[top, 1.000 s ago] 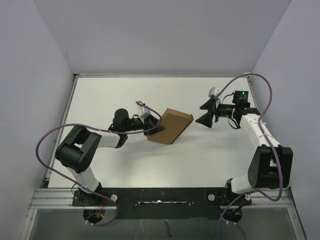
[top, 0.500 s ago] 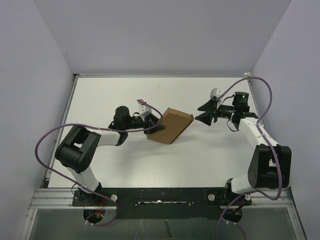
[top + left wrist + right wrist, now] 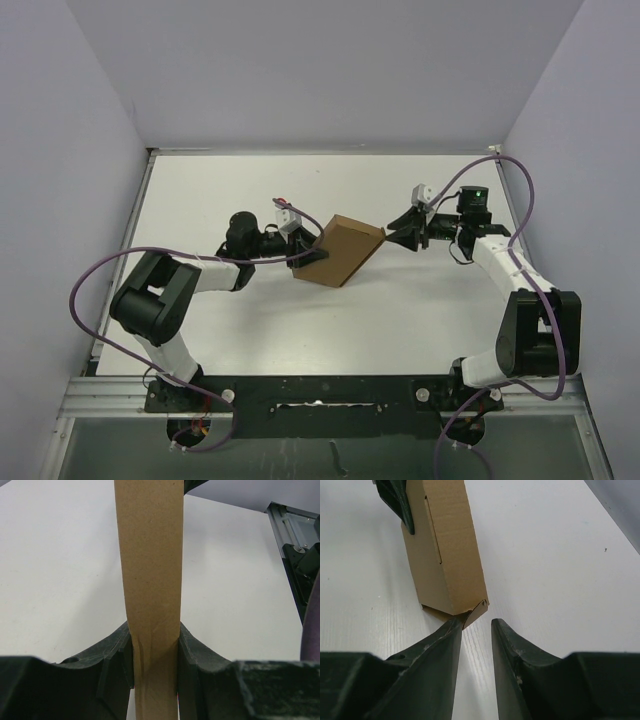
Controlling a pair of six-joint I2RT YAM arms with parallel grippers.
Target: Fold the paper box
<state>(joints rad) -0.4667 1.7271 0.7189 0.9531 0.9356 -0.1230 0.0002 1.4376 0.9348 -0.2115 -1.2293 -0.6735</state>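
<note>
The brown paper box [image 3: 342, 249] is held folded up over the table's middle, tilted. My left gripper [image 3: 308, 255] is shut on its left end; in the left wrist view the box's narrow side [image 3: 150, 570] runs up between the two fingers [image 3: 112, 655]. My right gripper [image 3: 398, 232] is closing at the box's right corner. In the right wrist view the box [image 3: 445, 555] is just ahead, and a small loose flap [image 3: 476, 612] at its near corner sits by the tip of my left finger [image 3: 447, 635].
The white table [image 3: 240, 190] is walled by grey panels on three sides. A black rail [image 3: 320, 395] with both arm bases runs along the near edge. A purple cable [image 3: 530, 190] loops over the right arm.
My right gripper has partly closed at the box's right corner. The left gripper and the box have barely moved.
</note>
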